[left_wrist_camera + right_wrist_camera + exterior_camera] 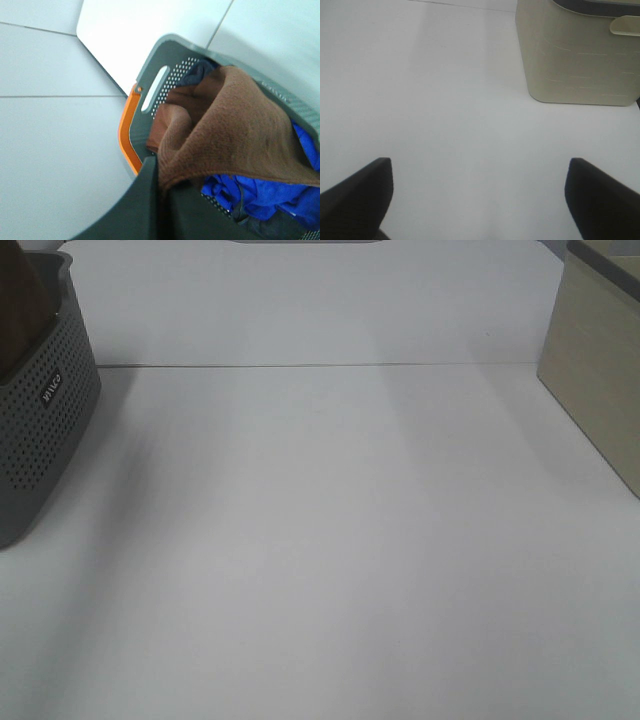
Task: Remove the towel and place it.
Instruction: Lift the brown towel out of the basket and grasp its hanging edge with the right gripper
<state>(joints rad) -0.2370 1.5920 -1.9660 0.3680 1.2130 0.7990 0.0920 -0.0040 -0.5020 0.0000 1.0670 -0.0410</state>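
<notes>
The dark brown towel point(235, 130) rises out of the grey perforated basket point(172, 60) in the left wrist view. My left gripper point(161, 172) is shut on a fold of it, which is pinched between the two dark fingers point(130, 210). In the exterior high view the basket point(45, 430) stands at the far left with a strip of brown towel point(20, 300) showing above its rim; neither gripper shows there. My right gripper point(480, 195) is open and empty, well above the bare white table point(445, 100).
Blue cloth point(260, 192) and a darker item lie in the basket under the towel. An orange rim point(127, 135) runs along the basket's outside. A beige bin point(600, 370) stands at the far right and also shows in the right wrist view point(575, 55).
</notes>
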